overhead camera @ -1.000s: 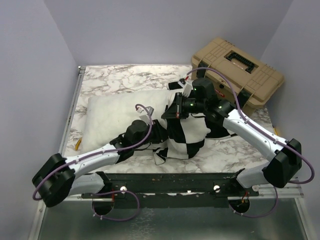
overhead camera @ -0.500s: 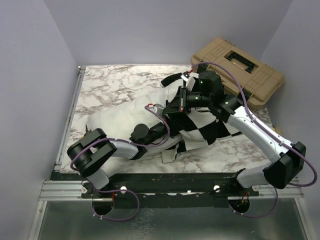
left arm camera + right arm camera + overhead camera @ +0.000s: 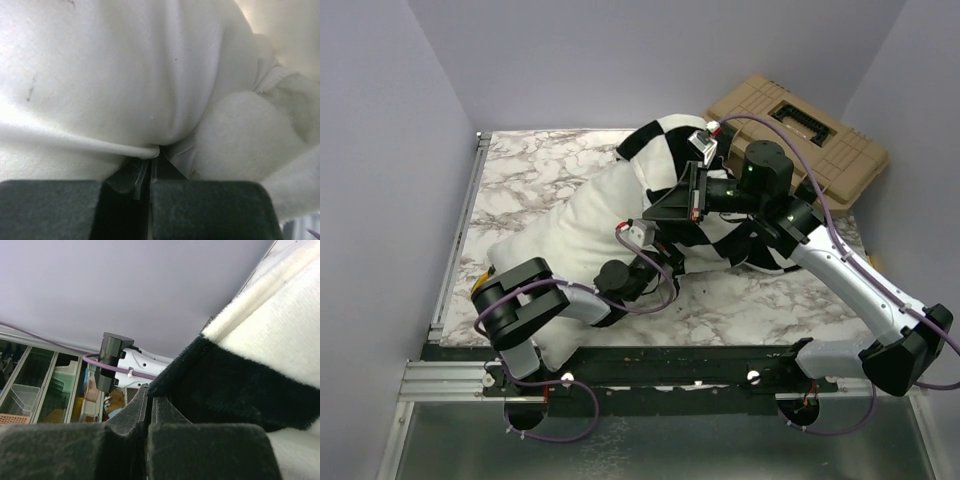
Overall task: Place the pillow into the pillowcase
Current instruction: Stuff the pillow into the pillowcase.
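Note:
The white pillow (image 3: 575,215) lies slanted across the marble table, its right end under the black-and-white checked pillowcase (image 3: 665,150). My right gripper (image 3: 660,205) is shut on a black edge of the pillowcase (image 3: 225,385), holding that edge up above the pillow; in the right wrist view the gripper (image 3: 150,400) has its jaws together on the cloth. My left gripper (image 3: 660,262) reaches in under the case's near side. In the left wrist view the left gripper (image 3: 154,159) is shut, pinching a fold of the white pillow (image 3: 125,75).
A tan toolbox (image 3: 795,135) stands at the back right, just behind my right arm. Purple walls close in the marble table (image 3: 535,165) on three sides. The left arm's elbow (image 3: 515,300) is folded back near the front rail (image 3: 670,362).
The left gripper closed on the pillow and its arm folded back, lifting the pinched fold away from the near edge. The right gripper lifted the pillowcase edge higher and farther back.

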Tool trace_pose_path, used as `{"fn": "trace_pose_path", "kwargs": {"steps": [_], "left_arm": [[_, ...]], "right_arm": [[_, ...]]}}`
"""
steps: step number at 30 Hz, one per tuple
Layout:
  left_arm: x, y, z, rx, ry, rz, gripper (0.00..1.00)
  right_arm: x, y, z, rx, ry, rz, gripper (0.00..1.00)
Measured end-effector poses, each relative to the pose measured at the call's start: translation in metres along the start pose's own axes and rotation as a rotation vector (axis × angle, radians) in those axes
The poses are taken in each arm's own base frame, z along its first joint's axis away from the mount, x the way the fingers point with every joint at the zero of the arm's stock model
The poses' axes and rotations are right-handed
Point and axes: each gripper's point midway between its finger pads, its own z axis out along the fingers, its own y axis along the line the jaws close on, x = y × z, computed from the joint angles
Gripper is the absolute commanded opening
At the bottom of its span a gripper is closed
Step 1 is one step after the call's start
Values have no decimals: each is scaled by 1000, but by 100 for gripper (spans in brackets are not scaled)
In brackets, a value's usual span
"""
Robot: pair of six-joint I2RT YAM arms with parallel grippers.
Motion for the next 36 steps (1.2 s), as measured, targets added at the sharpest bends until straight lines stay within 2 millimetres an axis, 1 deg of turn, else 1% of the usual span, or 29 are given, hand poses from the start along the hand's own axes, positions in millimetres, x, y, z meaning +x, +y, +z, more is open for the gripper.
{"fn": "trace_pose_path", "kwargs": {"steps": [4,8,11,13,17,21,23,26,28,31,32,34,36], "left_arm": [[-2,18,13,-87,-36,98,0],[-13,21,24,-116,-72,168,0],[-22,28,26,-158,-94,227,0],[-30,35,24,-207,-101,279,0],[-47,61,13,-375,-74,412,0],[-72,96,-13,-614,-36,554,0],[-82,109,-25,-693,-21,591,0],[-91,129,-42,-788,27,619,0],[-95,146,-51,-838,55,568,0],[-101,170,-59,-879,63,472,0],[-100,180,-61,-881,71,423,0],[-93,189,-63,-873,98,363,0],[-82,190,-60,-827,137,306,0]], "right_arm": [[3,-5,4,5,18,3,0],[11,-15,4,55,47,-4,0],[17,-21,4,86,64,-29,0],[21,-23,5,103,75,-51,0],[25,-21,7,102,75,-117,0],[26,-24,9,116,68,-172,0],[29,-32,10,135,71,-183,0],[32,-50,13,196,74,-189,0],[30,-65,14,258,61,-195,0],[27,-90,13,354,27,-214,0],[26,-99,12,380,17,-221,0],[27,-112,14,406,12,-226,0],[28,-122,20,414,21,-222,0]]}}
